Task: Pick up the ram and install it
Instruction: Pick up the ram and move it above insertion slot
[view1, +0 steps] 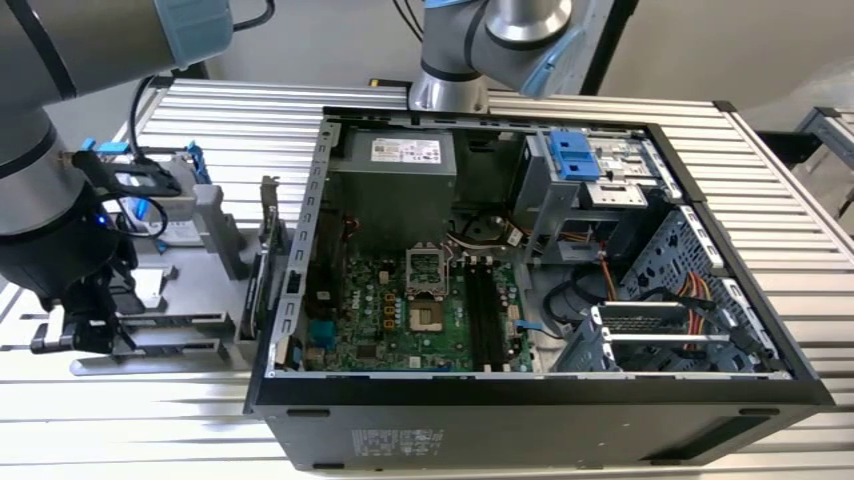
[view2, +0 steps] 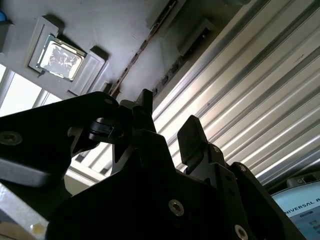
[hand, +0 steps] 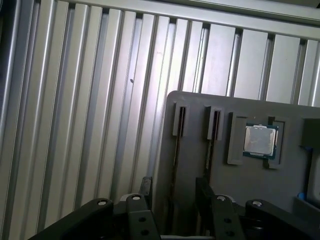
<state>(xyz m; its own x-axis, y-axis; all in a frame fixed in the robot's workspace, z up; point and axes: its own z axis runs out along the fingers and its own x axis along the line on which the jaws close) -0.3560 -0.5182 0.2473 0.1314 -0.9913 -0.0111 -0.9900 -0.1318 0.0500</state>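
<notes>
Ribbed aluminium table (view1: 787, 240) bearing an open computer case (view1: 534, 420); at the exterior view's left, gripper (view1: 83, 325) over a grey parts tray (view1: 160, 345); first wrist view: ram (hand: 176, 150) standing on edge in a tray slot, processor (hand: 260, 140) nearby; jaws apart, holding nothing, the ram's slot running between them; second wrist view: ram (view2: 136, 57) beyond the parted fingers (view2: 192, 135).

The arm (view1: 40, 180) is silver-grey with a pale blue joint cap (view1: 200, 30) and black cables (view1: 138, 95); its black gripper (view2: 167, 120) shows round screws (view2: 172, 204).
</notes>
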